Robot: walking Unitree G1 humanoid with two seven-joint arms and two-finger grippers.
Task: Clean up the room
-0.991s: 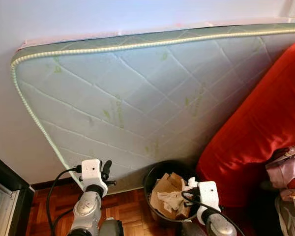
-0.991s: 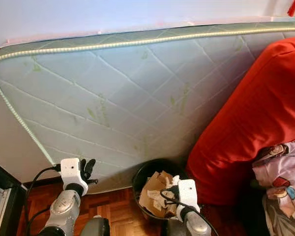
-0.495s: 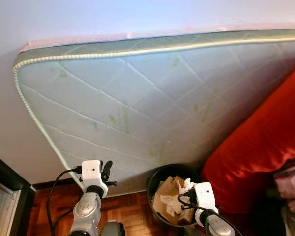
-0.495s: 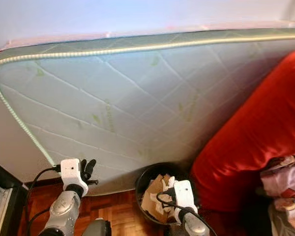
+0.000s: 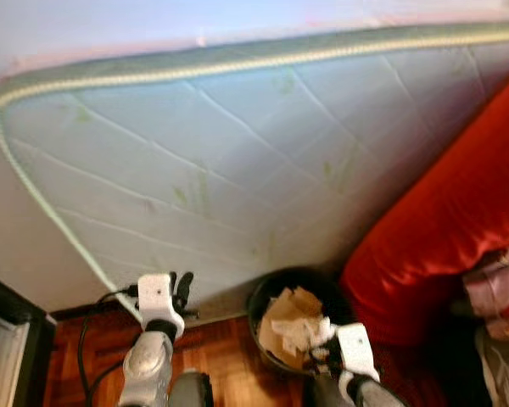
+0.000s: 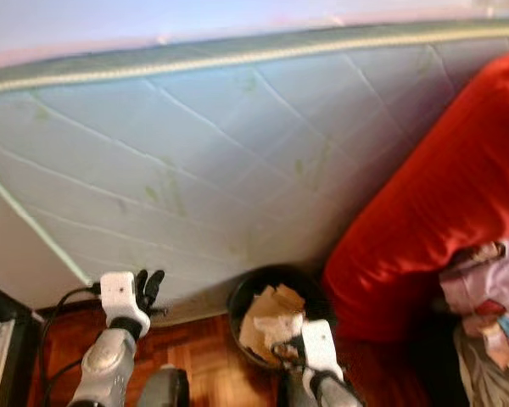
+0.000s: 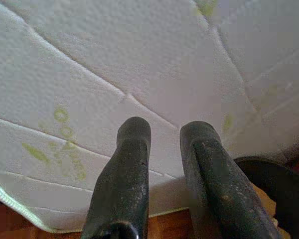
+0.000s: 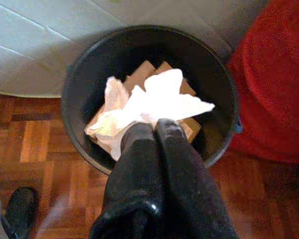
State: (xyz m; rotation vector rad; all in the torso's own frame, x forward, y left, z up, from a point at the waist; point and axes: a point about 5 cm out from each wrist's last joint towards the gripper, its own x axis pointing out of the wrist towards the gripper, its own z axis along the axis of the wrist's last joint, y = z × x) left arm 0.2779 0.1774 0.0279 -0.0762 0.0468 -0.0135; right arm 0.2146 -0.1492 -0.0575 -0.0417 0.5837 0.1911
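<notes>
A black round bin stands on the parquet floor against the leaning mattress, with brown cardboard pieces inside. My right gripper hovers just over the bin's mouth and is shut on a crumpled white paper, which hangs above the cardboard. In the left eye view the same bin is at bottom centre, with the right gripper and the paper at its near rim. To the bin's left my left gripper is held up before the mattress, its fingers slightly apart and holding nothing.
A pale quilted mattress leans on the wall right behind the bin. A big red cushion presses against the bin's right side, with clothes piled beyond it. Dark furniture stands at far left. Parquet floor lies between.
The whole picture has shifted and blurred, so the camera moved. My right gripper stays over the bin with the white paper in it. The left arm holds its pose.
</notes>
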